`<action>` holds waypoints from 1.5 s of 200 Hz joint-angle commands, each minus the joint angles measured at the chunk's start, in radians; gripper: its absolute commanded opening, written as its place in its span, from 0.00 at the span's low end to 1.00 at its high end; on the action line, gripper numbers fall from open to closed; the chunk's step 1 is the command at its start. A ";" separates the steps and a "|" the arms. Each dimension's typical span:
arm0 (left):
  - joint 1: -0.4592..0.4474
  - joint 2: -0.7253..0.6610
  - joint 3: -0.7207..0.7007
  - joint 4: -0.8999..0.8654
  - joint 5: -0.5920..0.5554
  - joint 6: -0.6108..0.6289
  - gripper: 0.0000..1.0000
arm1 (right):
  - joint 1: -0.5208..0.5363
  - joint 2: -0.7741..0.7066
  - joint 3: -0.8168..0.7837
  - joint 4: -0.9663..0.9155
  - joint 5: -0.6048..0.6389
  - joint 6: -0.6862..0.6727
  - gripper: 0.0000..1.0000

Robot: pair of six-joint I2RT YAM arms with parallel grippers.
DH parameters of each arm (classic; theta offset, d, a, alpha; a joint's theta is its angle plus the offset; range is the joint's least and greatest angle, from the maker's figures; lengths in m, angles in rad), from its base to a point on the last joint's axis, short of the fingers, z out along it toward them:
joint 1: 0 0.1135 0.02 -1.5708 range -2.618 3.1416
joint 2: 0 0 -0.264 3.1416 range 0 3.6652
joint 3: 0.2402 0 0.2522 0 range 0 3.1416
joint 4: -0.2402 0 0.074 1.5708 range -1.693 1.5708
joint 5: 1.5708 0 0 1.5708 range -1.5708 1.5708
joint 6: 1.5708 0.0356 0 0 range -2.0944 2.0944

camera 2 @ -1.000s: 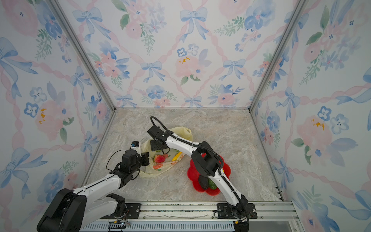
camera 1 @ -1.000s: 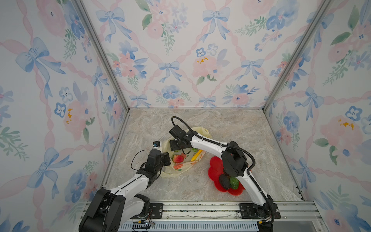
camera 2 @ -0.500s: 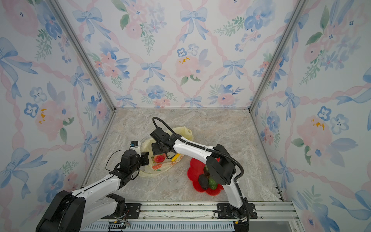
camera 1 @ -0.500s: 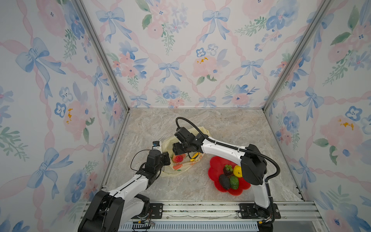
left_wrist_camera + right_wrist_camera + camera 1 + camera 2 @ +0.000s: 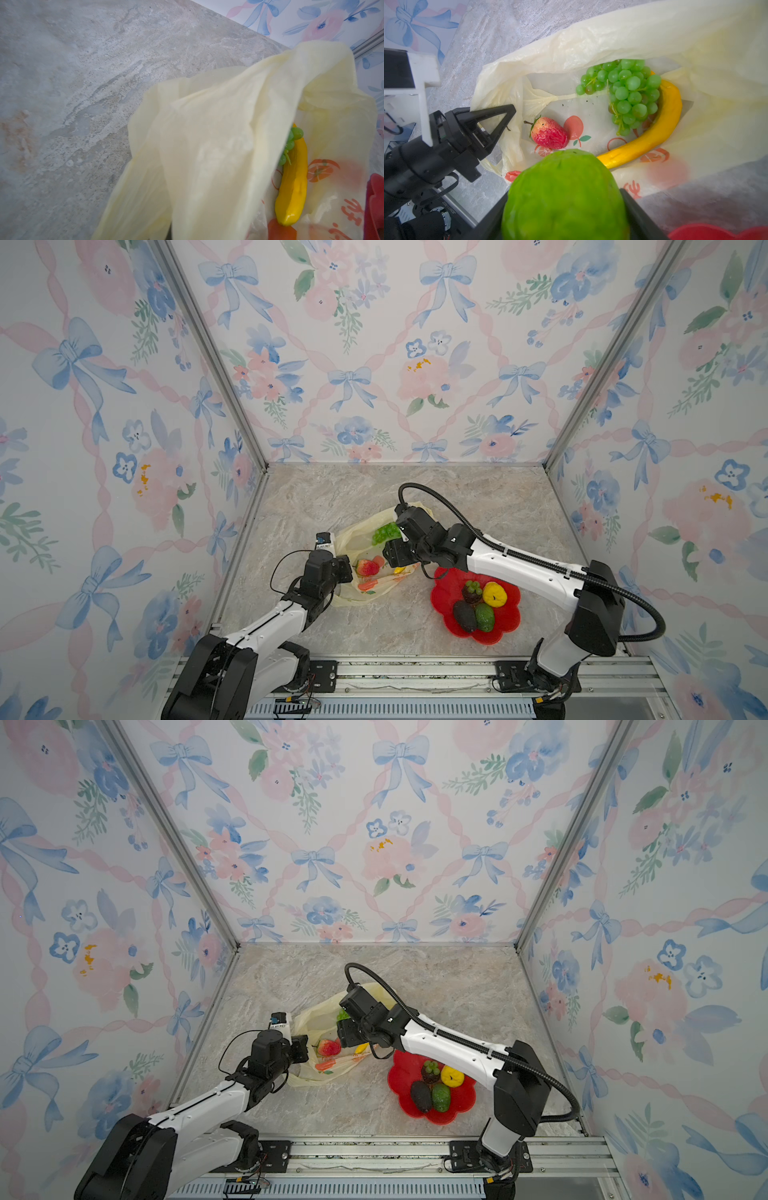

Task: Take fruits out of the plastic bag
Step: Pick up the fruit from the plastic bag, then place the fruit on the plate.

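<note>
**Right arm has a green one in its claw, three fruits left in the bag**

The right gripper (image 5: 564, 212) is spread fairly wide around a bumpy green fruit (image 5: 564, 187). The wrist view shows a black finger on each side of it, and it hangs over the right part of the bag's open mouth.

The plastic bag (image 5: 357, 539) lies on the marble table (image 5: 478, 510), a bit left of centre. The left gripper (image 5: 508, 111) is closed tight, pinching the bag's left rim, and the pale yellow film drapes off it in the left wrist view.

Inside the bag:
- The grape bunch (image 5: 627, 93) sits toward the far side, leaning on the banana (image 5: 654, 128), which curves around it.
- The strawberry (image 5: 549, 136) lies apart from those two, close to the left gripper's tip.

The red plate (image 5: 444, 601) sits just right of the bag and nearer the front rail. It holds the avocado (image 5: 463, 616) and a second green fruit (image 5: 484, 617) side by side. Behind them are the yellow bell pepper (image 5: 494, 594) and a dark round fruit with a green top (image 5: 472, 593).
</note>
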 commanded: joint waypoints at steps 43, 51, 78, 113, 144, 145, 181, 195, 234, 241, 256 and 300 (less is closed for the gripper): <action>-0.003 0.013 0.007 -0.005 -0.004 -0.011 0.04 | -0.031 -0.178 -0.183 -0.131 0.086 0.042 0.61; -0.003 0.013 0.007 -0.005 -0.005 -0.011 0.04 | -0.036 -0.194 -0.204 -0.139 0.091 0.046 0.61; -0.002 0.011 0.007 -0.006 -0.007 -0.010 0.04 | -0.056 -0.237 -0.268 -0.161 0.099 0.059 0.61; -0.003 0.010 0.006 -0.005 -0.007 -0.010 0.04 | -0.073 -0.278 -0.335 -0.178 0.120 0.091 0.61; -0.003 0.013 0.007 -0.005 -0.008 -0.009 0.04 | -0.106 -0.311 -0.397 -0.177 0.120 0.107 0.61; -0.003 0.013 0.007 -0.005 -0.007 -0.009 0.04 | -0.107 -0.312 -0.399 -0.177 0.121 0.108 0.61; -0.003 0.014 0.009 -0.005 -0.004 -0.009 0.04 | -0.131 -0.304 -0.440 -0.149 0.101 0.119 0.61; -0.003 0.016 0.007 -0.005 -0.010 -0.010 0.04 | -0.135 -0.286 -0.445 -0.139 0.099 0.125 0.61; -0.004 0.023 0.012 -0.005 -0.005 -0.009 0.04 | -0.141 -0.244 -0.454 -0.106 0.083 0.127 0.61; -0.004 0.022 0.009 -0.006 -0.005 -0.008 0.04 | -0.142 -0.235 -0.451 -0.107 0.082 0.126 0.62; -0.003 0.017 0.007 -0.005 -0.010 -0.008 0.04 | -0.145 -0.219 -0.445 -0.117 0.085 0.126 0.62; -0.003 0.019 0.008 -0.005 -0.008 -0.009 0.04 | -0.152 -0.193 -0.458 -0.101 0.079 0.125 0.63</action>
